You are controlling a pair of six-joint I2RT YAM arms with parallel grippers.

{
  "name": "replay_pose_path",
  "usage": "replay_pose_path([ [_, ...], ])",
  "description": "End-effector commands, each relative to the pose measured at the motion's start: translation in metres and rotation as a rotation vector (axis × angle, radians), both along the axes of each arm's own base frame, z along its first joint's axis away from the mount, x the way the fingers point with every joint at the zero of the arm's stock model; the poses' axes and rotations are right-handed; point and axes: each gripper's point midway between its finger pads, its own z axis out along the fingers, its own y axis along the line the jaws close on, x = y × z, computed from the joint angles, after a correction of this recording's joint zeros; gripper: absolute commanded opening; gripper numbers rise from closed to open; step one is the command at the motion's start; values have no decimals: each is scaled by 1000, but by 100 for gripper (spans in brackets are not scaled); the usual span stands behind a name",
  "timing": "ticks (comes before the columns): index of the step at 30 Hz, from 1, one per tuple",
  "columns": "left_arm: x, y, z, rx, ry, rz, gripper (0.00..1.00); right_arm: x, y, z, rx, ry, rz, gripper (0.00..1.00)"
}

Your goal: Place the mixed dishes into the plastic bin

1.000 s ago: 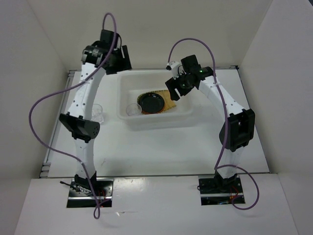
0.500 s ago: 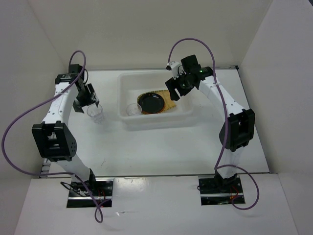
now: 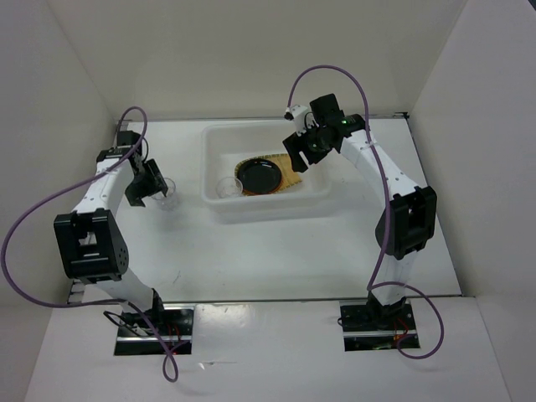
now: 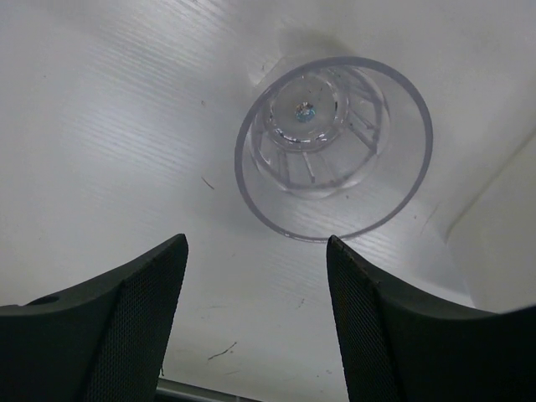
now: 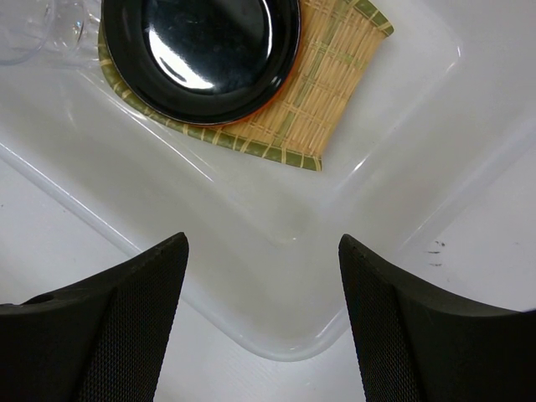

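The plastic bin (image 3: 268,209) is a translucent white tub with rounded corners, sitting at 12 o'clock on the table (image 3: 268,255). Inside it lies the tan woven bamboo tray (image 3: 291,173), green-edged in the right wrist view (image 5: 331,88). The glossy black plate (image 3: 261,176) rests on the tray and covers most of it, so bare weave shows only at the plate's 3 o'clock. A thin sliver of the orange plate (image 5: 251,120) peeks out under the black plate's (image 5: 201,50) edge. A second glass cup (image 3: 224,188) stands in the bin at the black plate's 9 o'clock.

Outside the bin, at its 9 o'clock, a clear glass cup (image 3: 168,194) stands upright on the table. It is ribbed around its base, as the left wrist view (image 4: 331,146) shows from above.

The left gripper (image 3: 155,188) is spread wide and grips nothing. In its own camera (image 4: 255,251) the cup's rim sits at the mouth of the gap, close to the right-hand finger (image 4: 385,327); whether they touch cannot be told.

The right gripper (image 3: 300,155) hangs above the bin at about its 1 o'clock. Its fingers are released wide (image 5: 260,247), empty and clear of the bin's wall (image 5: 276,285).
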Motion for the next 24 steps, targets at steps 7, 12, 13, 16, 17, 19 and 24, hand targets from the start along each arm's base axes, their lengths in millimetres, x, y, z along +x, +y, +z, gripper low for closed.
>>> replay_pose_path([
  [7, 17, 10, -31, 25, 8, -19, 66, -1, -6, 17, -6, -44, 3, 78],
  [12, 22, 9, -31, 18, -2, -22, 42, 1, -11, 20, -10, -55, -12, 78],
  [13, 22, 9, -31, 18, -2, -22, 24, 1, -11, 20, -10, -55, -12, 78],
  [16, 25, 9, -19, 18, -22, -14, 0, 1, -11, 20, -10, -55, -12, 78],
  [17, 28, 7, -11, 11, -49, -18, 0, 1, -11, 20, -10, -55, -12, 78],
  [19, 37, 5, 14, -2, -105, -19, 0, 1, -11, 20, -10, -55, -12, 78],
  [24, 69, -7, 76, -8, -248, -31, 0, 1, -11, 20, -10, -55, -12, 78],
])
